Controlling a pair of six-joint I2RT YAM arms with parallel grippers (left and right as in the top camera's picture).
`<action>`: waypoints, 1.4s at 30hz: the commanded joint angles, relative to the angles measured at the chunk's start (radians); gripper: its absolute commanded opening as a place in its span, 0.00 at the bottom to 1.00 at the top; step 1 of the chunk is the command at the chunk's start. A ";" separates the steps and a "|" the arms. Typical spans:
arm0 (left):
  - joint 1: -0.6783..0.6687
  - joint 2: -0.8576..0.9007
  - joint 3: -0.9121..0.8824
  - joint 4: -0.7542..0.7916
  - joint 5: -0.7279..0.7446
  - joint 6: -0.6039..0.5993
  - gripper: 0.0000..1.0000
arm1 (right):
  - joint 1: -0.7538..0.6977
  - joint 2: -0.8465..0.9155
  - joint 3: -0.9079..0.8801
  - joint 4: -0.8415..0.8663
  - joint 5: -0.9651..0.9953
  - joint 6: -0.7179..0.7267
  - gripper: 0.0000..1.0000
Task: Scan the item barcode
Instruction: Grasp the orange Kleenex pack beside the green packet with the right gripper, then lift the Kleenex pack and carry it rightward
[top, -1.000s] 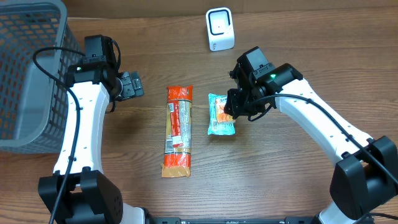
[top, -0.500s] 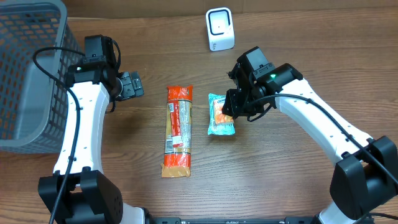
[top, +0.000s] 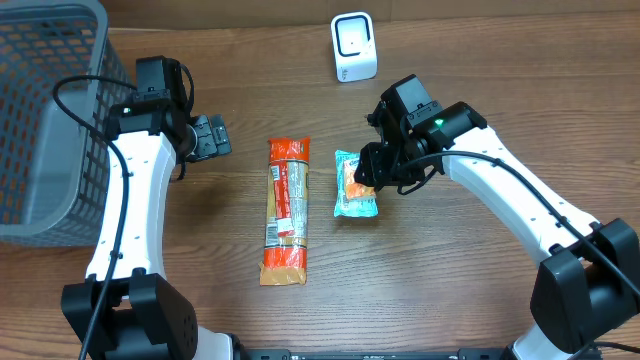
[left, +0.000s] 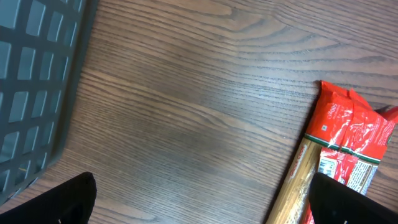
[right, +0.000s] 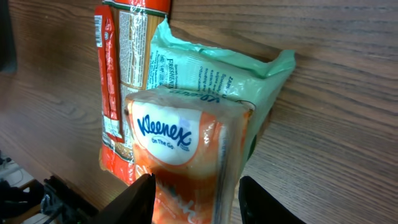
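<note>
Overhead: the tissues (top: 351, 186) are over a teal packet, just beside the pasta (top: 286, 210).

Left wrist: the left gripper (left: 205, 202) is spread wide and empty.

Right wrist: the right gripper (right: 196, 199) straddles the long sides of the tissues. They look soft, light and slippery. I cannot tell whether it is pinching them.

Basket (top: 45, 110) walls off the far left. The worktop (top: 470, 60) is bare between the basket and the pasta packet (top: 286, 210), with the left fingers (left: 62, 199) spread wide over that strip. The gap between the pasta packet and the tissue pack (top: 356, 186) is narrow, tight for a finger. Scanner (top: 354, 46) stands upright at the rear, well apart from both packs. Right arm (top: 500, 190) overhangs the worktop right of the tissue pack. Right fingers (right: 138, 194) crowd both sides of the tissue pack; contact not discernible.
</note>
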 joint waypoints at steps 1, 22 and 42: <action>0.003 0.001 -0.007 0.001 -0.005 0.009 1.00 | 0.001 -0.024 -0.005 0.002 0.010 -0.008 0.46; 0.003 0.001 -0.007 0.001 -0.005 0.009 1.00 | -0.042 -0.024 -0.004 0.002 -0.074 -0.053 0.40; 0.004 0.001 -0.007 0.001 -0.005 0.009 1.00 | -0.007 -0.024 -0.082 0.079 -0.059 -0.053 0.04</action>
